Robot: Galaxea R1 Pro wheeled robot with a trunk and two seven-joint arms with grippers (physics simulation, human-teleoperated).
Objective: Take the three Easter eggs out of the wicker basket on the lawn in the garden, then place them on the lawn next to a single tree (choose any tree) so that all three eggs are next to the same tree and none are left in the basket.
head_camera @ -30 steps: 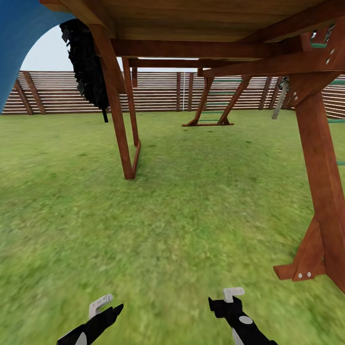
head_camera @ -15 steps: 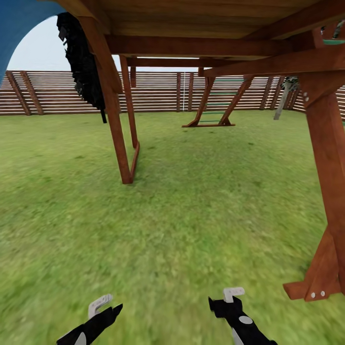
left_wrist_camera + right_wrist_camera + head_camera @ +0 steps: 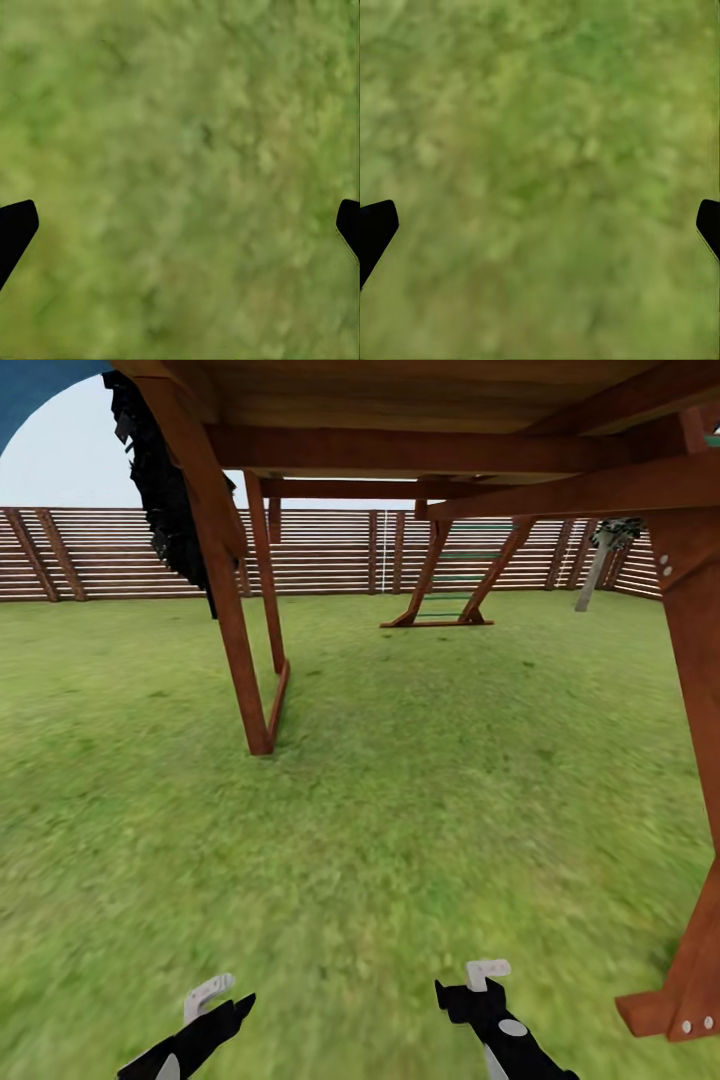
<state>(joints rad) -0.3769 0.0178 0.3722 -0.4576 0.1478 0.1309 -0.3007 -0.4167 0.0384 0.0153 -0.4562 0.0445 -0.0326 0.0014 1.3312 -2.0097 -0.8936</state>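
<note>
Lawn (image 3: 400, 810) runs ahead under a wooden play frame (image 3: 240, 660) to the slat fence (image 3: 330, 550); I see a pale-trunked tree at the right, but no eggs or basket from which to judge a direction or the nearer arm. Left claw (image 3: 215, 1000) and right claw (image 3: 480, 980) hang low over bare grass, fingertips spread wide in the wrist views, holding nothing. I judge the robot is searching

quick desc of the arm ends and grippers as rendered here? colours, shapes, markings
Both are matte black. The left gripper ends in a pale grey hooked bracket; the right gripper carries a similar light-grey bracket, with a grey oval patch further back. In the wrist views the fingertips are plain black wedges. No cables or lettering visible.
</note>
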